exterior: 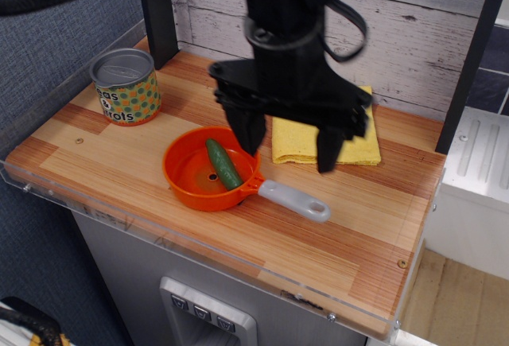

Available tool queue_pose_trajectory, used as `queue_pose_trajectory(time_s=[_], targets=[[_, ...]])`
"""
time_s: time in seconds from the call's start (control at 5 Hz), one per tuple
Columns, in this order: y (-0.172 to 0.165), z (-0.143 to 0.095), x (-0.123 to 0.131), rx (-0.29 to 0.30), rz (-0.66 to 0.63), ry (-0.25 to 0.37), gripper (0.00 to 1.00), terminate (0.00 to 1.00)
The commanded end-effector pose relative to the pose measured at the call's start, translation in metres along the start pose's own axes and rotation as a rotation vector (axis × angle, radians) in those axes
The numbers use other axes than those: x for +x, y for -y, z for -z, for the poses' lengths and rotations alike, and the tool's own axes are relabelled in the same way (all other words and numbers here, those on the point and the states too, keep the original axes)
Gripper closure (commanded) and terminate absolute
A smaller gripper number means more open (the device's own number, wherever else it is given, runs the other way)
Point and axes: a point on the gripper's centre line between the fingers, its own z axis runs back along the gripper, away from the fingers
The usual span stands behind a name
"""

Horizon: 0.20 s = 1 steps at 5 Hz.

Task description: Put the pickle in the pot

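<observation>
The dark green pickle [223, 163] lies inside the orange pot [191, 180], slanted across its right half beside the small centre hole. The pot's light grey looped handle [294, 200] points to the right. My black gripper [290, 146] hangs open and empty above the table, to the right of the pot and over its handle end. Its left fingertip hides part of the pot's right rim.
A can [125, 87] with a silver lid and coloured dots stands at the back left. A folded yellow cloth [358, 143] lies at the back right, partly hidden by my gripper. A clear plastic lip runs along the table's front and left edges.
</observation>
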Motion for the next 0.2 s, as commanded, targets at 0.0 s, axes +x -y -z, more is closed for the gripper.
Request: queue_pose_trajectory(time_s=[0.0], targets=[[0.0047,-0.0074,-0.0096,-0.019,0.109,-0.008,0.00,1.00]])
